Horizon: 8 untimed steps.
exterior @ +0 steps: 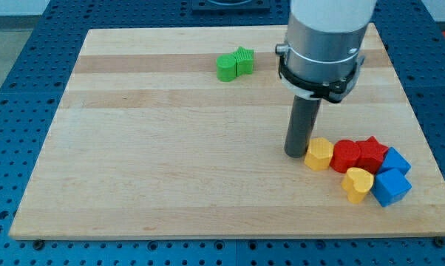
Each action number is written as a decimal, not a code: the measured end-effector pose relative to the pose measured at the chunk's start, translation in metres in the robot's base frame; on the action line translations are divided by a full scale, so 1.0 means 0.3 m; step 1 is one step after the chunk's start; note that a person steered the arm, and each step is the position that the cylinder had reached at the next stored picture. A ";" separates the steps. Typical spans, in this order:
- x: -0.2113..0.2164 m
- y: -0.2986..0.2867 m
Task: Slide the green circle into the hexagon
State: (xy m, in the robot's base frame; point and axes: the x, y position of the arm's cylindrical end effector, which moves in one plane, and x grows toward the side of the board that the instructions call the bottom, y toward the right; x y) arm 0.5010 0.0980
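Note:
The green circle (226,67) lies near the view's top, a little left of centre, touching a green star (243,61) on its right. The yellow hexagon (319,154) sits at the lower right, at the left end of a cluster of blocks. My tip (295,154) rests on the board just left of the yellow hexagon, touching or nearly touching it, and well below and to the right of the green circle.
The cluster at the lower right holds a red block (346,156), a red star (371,153), a yellow heart (357,184) and two blue blocks (392,186) (395,160). The wooden board (156,162) lies on a blue perforated table.

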 end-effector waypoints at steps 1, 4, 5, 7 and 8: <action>-0.004 -0.002; -0.320 -0.291; -0.421 -0.404; -0.634 -0.520; -0.674 -0.446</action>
State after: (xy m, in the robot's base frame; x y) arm 0.2988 -0.0357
